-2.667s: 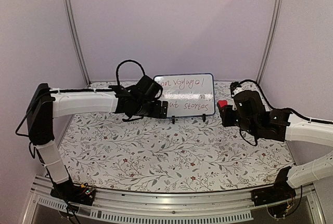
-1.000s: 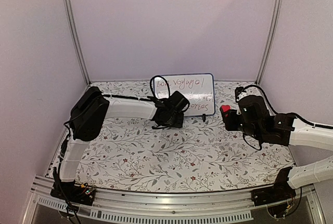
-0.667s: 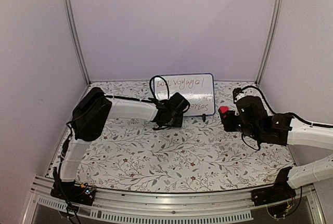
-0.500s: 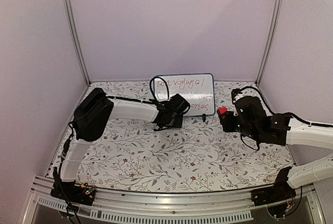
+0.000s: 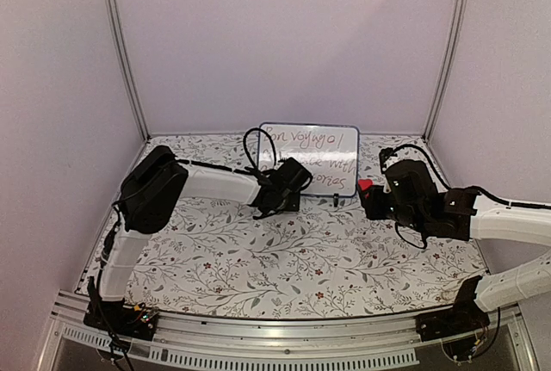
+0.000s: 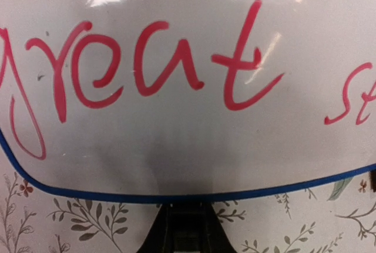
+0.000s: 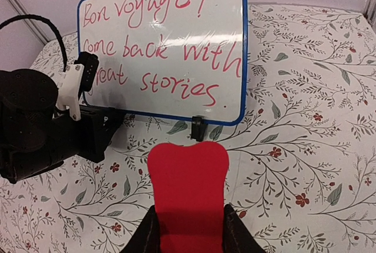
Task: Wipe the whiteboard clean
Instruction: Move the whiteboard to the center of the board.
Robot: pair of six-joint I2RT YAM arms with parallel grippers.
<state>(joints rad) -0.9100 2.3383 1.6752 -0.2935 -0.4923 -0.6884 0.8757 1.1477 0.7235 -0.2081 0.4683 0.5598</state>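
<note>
The left gripper (image 5: 288,188) sits low at the bottom left corner of the whiteboard (image 5: 310,157). Its jaws have clamped the rim. It should probably pin that rim firmly, so the board, upright at the middle of the far edge of the table (image 5: 258,259), neither tips nor slides under pressure. The left arm reaches low across the surface. The right gripper (image 7: 188,229) pinches the red eraser (image 7: 188,176) near the board's lower right corner, clear of it, well above the table. The eraser should meet the red handwriting (image 7: 158,47) flat.
</note>
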